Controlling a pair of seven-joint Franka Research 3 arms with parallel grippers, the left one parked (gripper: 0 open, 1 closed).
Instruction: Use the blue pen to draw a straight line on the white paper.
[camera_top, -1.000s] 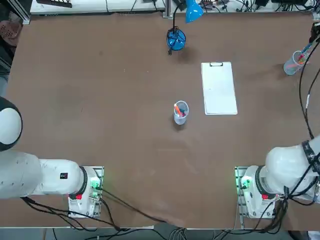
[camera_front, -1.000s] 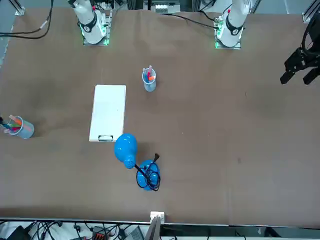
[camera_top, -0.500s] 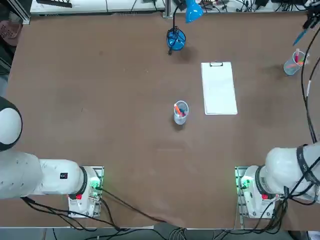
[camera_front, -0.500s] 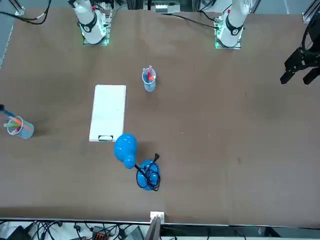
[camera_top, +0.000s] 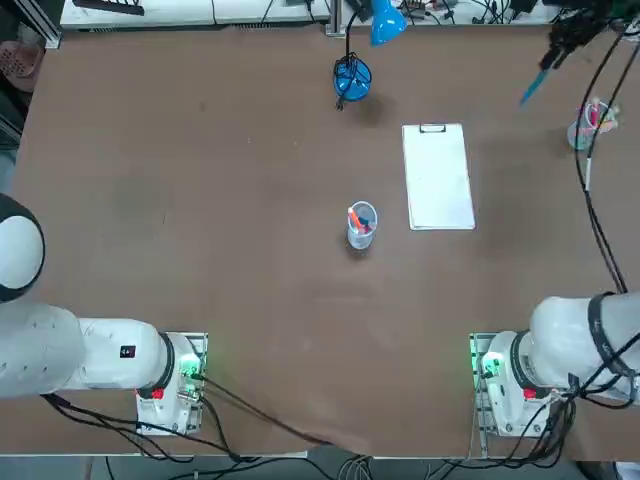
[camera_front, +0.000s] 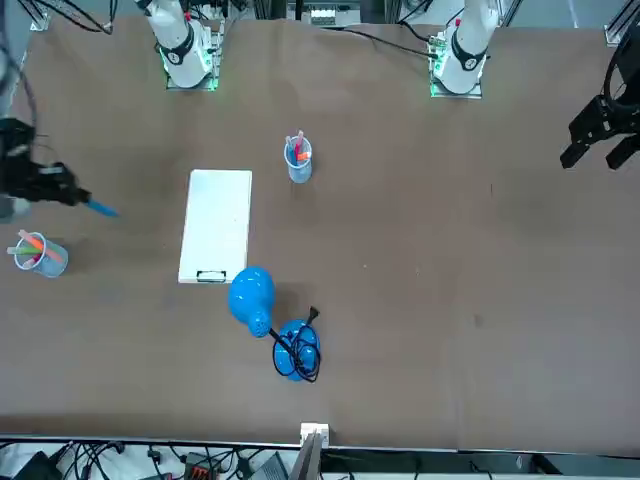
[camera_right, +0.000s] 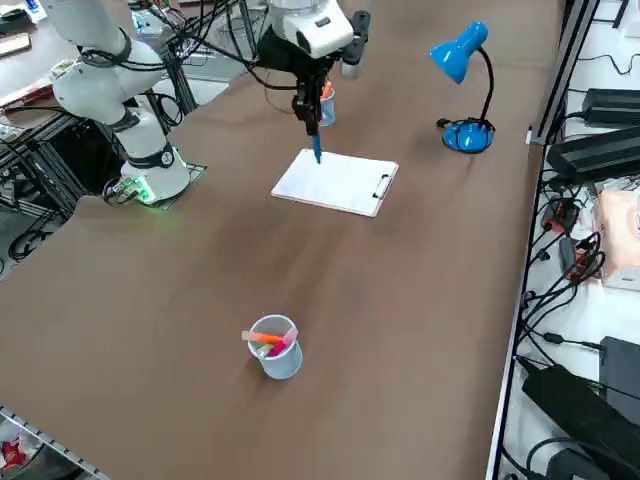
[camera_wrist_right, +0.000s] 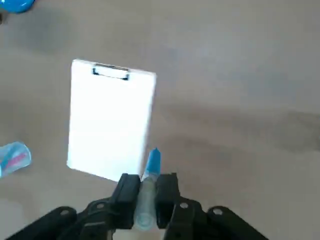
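Note:
My right gripper (camera_top: 553, 54) is shut on the blue pen (camera_top: 531, 86), which points down and hangs in the air. The pen (camera_front: 101, 208) is between the paper and a pen cup at the table's right side, touching neither. In the wrist view the pen (camera_wrist_right: 151, 164) sticks out between my two shut fingers (camera_wrist_right: 127, 189). The white paper (camera_top: 438, 177) lies flat on its clipboard, its clip at the far end, blank. It also shows in the front view as the white paper (camera_front: 217, 225) and from the side as the white paper (camera_right: 335, 182), with my gripper (camera_right: 311, 122) above.
A clear cup (camera_top: 586, 124) with pink and orange pens stands at the table's right edge. Another pen cup (camera_top: 361, 224) sits just left of the paper. A blue desk lamp (camera_top: 352, 78) stands at the far edge, its cable coiled on the base.
My right gripper has lifted the blue pen up out of the right-edge cup. It has carried the pen leftwards towards the paper.

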